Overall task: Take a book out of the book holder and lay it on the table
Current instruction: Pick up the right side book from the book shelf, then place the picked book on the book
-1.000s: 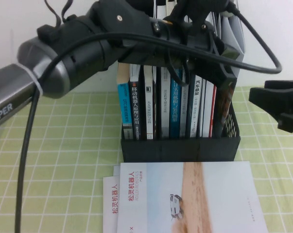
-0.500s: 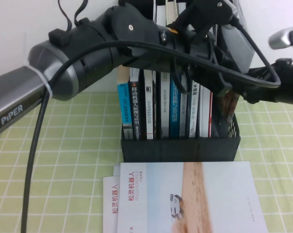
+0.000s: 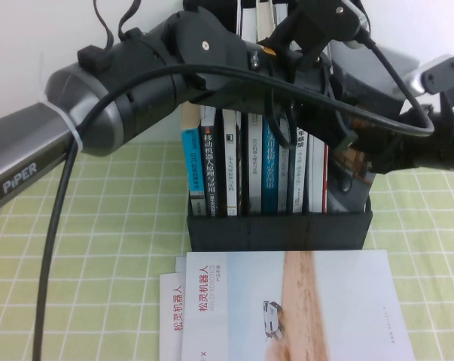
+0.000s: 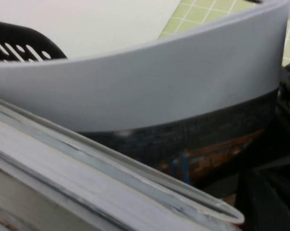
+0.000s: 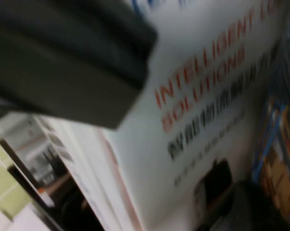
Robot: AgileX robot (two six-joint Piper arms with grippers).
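The book (image 3: 381,71), a thin grey brochure, sticks up out of the right end of the black book holder (image 3: 279,229) and leans right. My left gripper (image 3: 338,129) reaches over the holder's top and is shut on the book; in the left wrist view the book (image 4: 159,91) bows across the picture. My right gripper (image 3: 381,154) is at the holder's right side, closing, with the book (image 5: 197,110) between a dark finger (image 5: 63,62) and the other one. The green checked table (image 3: 114,226) lies all round.
Several upright books (image 3: 270,162) fill the holder's other slots. A brochure with a beige-sand stripe (image 3: 302,308) lies flat in front of the holder on top of another brochure (image 3: 170,316). A white wall stands behind.
My right arm has come in from the far right to the holder's right side. The book has tilted further right, and my left arm has shifted slightly.
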